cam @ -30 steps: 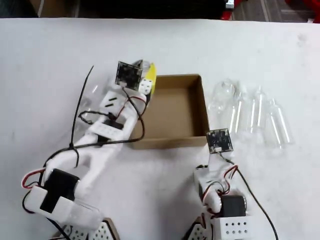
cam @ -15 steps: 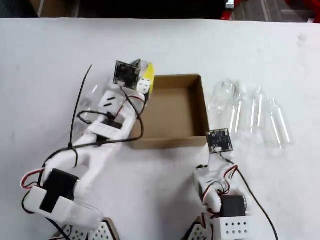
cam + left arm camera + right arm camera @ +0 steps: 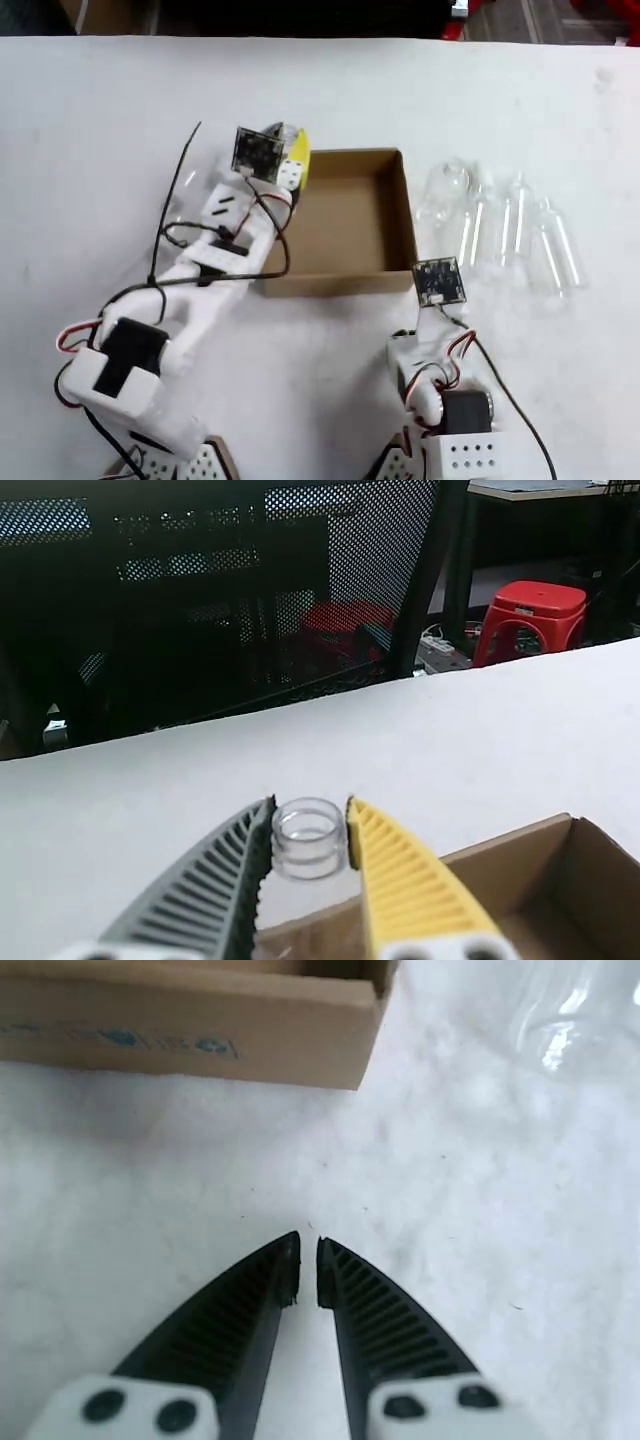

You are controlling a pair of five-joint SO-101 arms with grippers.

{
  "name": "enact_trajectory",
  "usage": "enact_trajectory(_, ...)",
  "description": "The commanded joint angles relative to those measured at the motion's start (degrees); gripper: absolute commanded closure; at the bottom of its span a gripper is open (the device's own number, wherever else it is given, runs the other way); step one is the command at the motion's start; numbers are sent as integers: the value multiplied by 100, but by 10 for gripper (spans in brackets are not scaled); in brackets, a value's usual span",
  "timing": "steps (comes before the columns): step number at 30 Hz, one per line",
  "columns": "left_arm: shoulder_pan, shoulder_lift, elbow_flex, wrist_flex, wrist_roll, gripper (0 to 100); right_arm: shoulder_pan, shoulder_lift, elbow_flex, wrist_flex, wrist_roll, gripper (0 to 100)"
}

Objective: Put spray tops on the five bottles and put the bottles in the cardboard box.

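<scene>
Between the ribbed fingers of my left tool point(image 3: 308, 806), gripped at the neck, sits one clear bottle point(image 3: 306, 852), its mouth bare, at the ten o'clock corner of the cardboard box point(image 3: 340, 283). Four more bottles point(image 3: 505, 240) lie on the surface point(image 3: 100, 120) at the box's three o'clock. My right tool point(image 3: 308, 1260), all but closed on nothing, hovers at five o'clock. I judge this bottle is mid-carry; the next move takes it into the box.

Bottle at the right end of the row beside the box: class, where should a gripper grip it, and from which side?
Probably the narrow neck, from straight above. The end bottle lies on its side, its body close against the next bottle, so the slimmer neck is easier to close on. The left gripper holds its own bottle by the neck likewise.
</scene>
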Motion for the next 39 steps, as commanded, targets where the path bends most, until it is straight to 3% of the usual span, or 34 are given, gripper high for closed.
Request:
enact_trajectory(1, -75, -22, -53, -158, -70, 976, 22, -31, 53, 40, 44, 984)
enact_trajectory(6, -75, -22, -44, -158, -70, 966, 22, -31, 53, 40, 44, 984)
enact_trajectory(12, -75, -31, 18, -123, -18, 818, 22, -31, 53, 40, 44, 984)
enact_trajectory(20, -207, -268, 105, -123, -18, 816, 22, -31, 53, 40, 44, 984)
enact_trajectory(33, -207, -2141, 879, -123, -18, 816, 13, -31, 53, 40, 44, 984)
enact_trajectory(39, -207, -3618, 1749, -105, -62, 816, 13, -31, 53, 40, 44, 984)
